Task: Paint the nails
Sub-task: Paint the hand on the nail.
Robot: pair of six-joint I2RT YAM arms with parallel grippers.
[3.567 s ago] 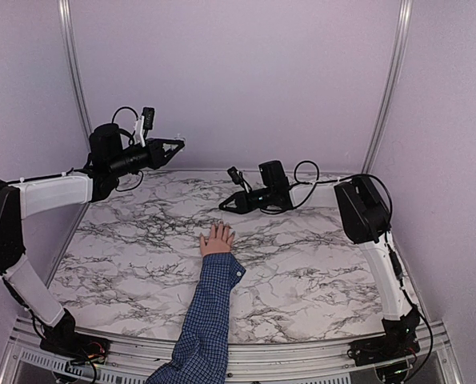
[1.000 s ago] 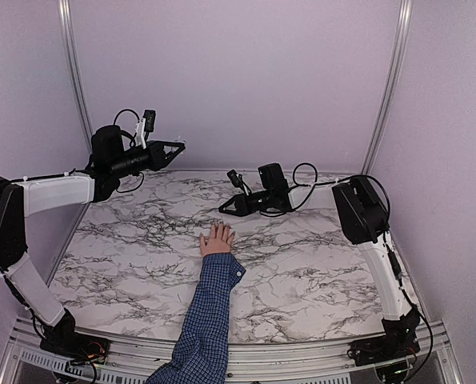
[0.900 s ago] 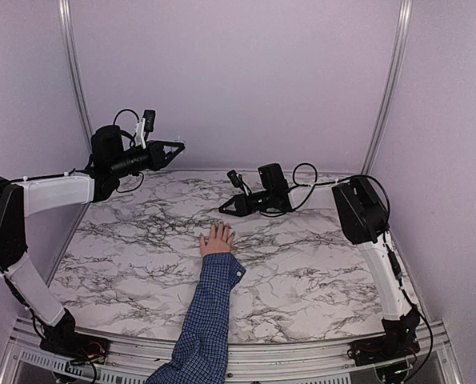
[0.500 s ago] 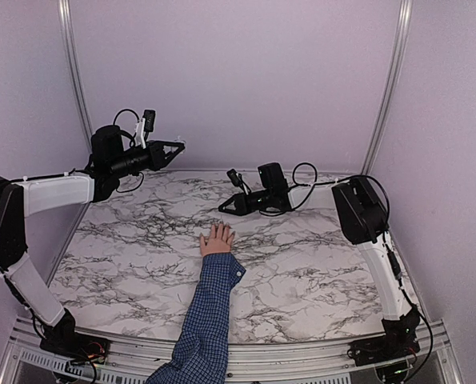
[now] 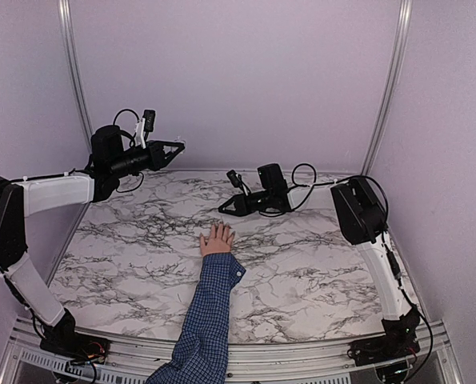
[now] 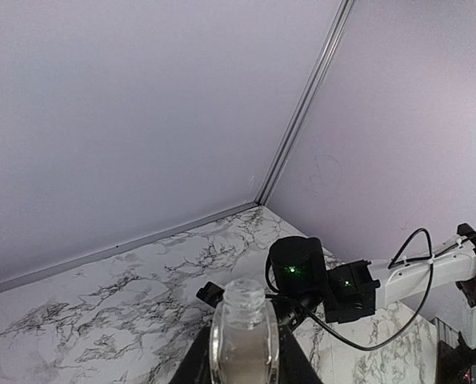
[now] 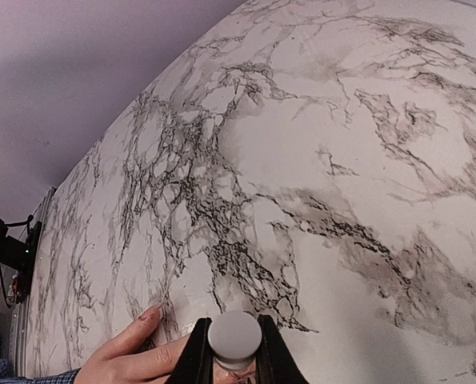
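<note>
A small light-skinned hand (image 5: 217, 239) lies flat on the marble table (image 5: 126, 240), its sleeve (image 5: 209, 312) in blue check. In the right wrist view the hand (image 7: 134, 356) is at the bottom left, and the one nail (image 7: 150, 314) that shows looks dark; the other nails are hidden. My right gripper (image 5: 224, 208) hovers low just beyond the fingertips, shut (image 7: 234, 342) on a white round brush cap (image 7: 234, 336); the brush itself is hidden. My left gripper (image 5: 176, 146) is raised at the back left, shut (image 6: 244, 356) on an uncapped clear glass bottle (image 6: 244, 340).
Lilac walls with metal corner posts (image 5: 388, 84) close in the table on three sides. The right arm's wrist (image 6: 302, 268) and its cable show beyond the bottle in the left wrist view. Marble stretches bare ahead of the right gripper (image 7: 342, 160).
Over the last second nothing has visibly moved. Since the earliest frame both arms have shifted only very slightly.
</note>
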